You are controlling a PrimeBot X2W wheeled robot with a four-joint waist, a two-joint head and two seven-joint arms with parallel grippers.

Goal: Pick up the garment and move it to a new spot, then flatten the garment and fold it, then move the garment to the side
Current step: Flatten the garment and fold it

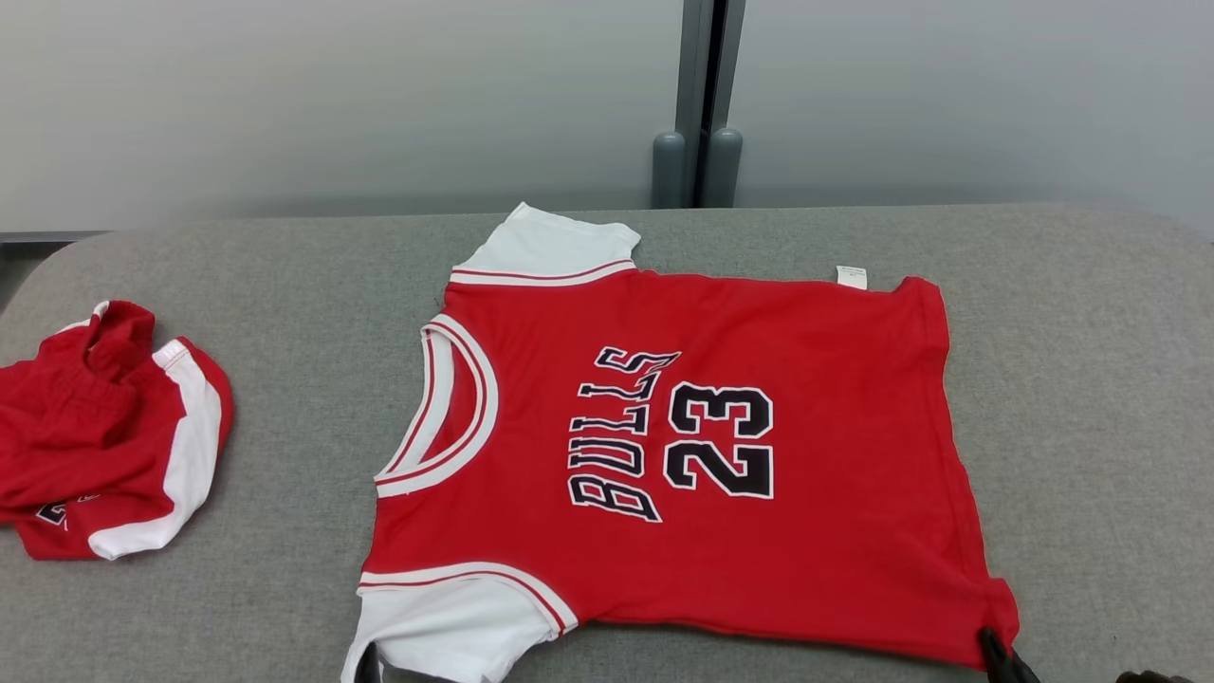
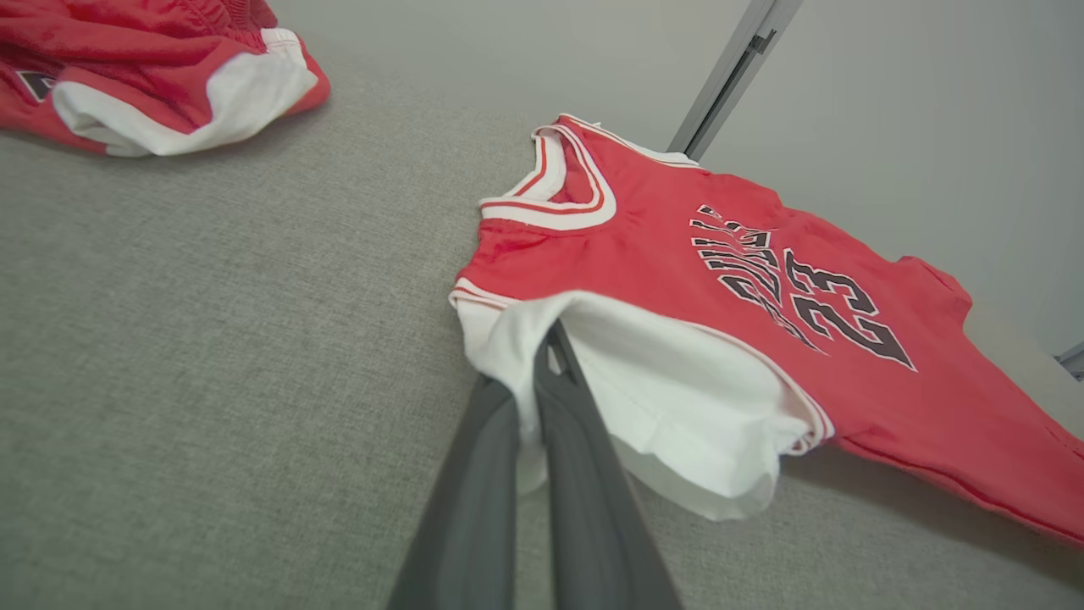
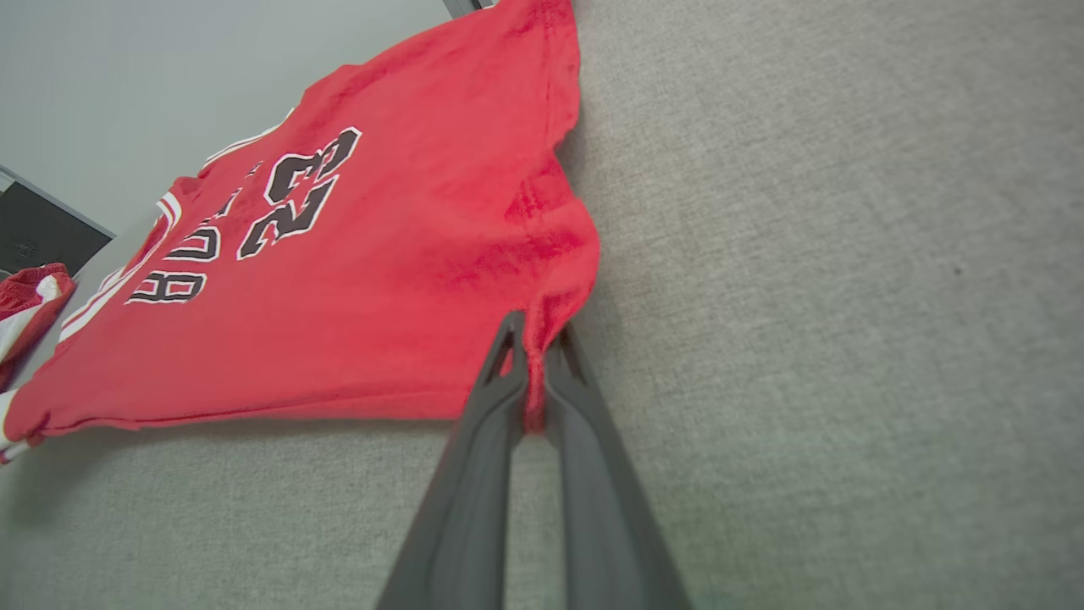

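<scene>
I am holding the garment [image 1: 683,455], a red jersey with white sleeves and "BULLS 23" in black lettering, at two places along its near edge. My left claw [image 2: 549,339] is pinching shut on the near sleeve [image 2: 677,398], and the white cloth is bunching between the two dark fingers. In the left wrist view the open end of that sleeve is lifting a little, with shadow showing under it. My right claw [image 3: 532,326] is closing tight on the near hem corner [image 3: 555,288], and a narrow ridge of red cloth is running down between its fingers.

The garment is lying face up and spread nearly flat near the middle of the grey fabric-covered surface [image 1: 1091,379]. Its neck opening [image 1: 446,417] is pointing to my left and its hem to my right. The far sleeve [image 1: 550,249] is resting flat toward the back edge of the surface, and a small white label [image 1: 851,277] is sticking out of the far side seam.

Well apart from it, at my left, a second garment [image 1: 104,436] in red and white is sitting in a crumpled heap on the same surface. Behind the surface a pale wall [image 1: 285,95] is standing, with a grey post [image 1: 697,104] running up it.
</scene>
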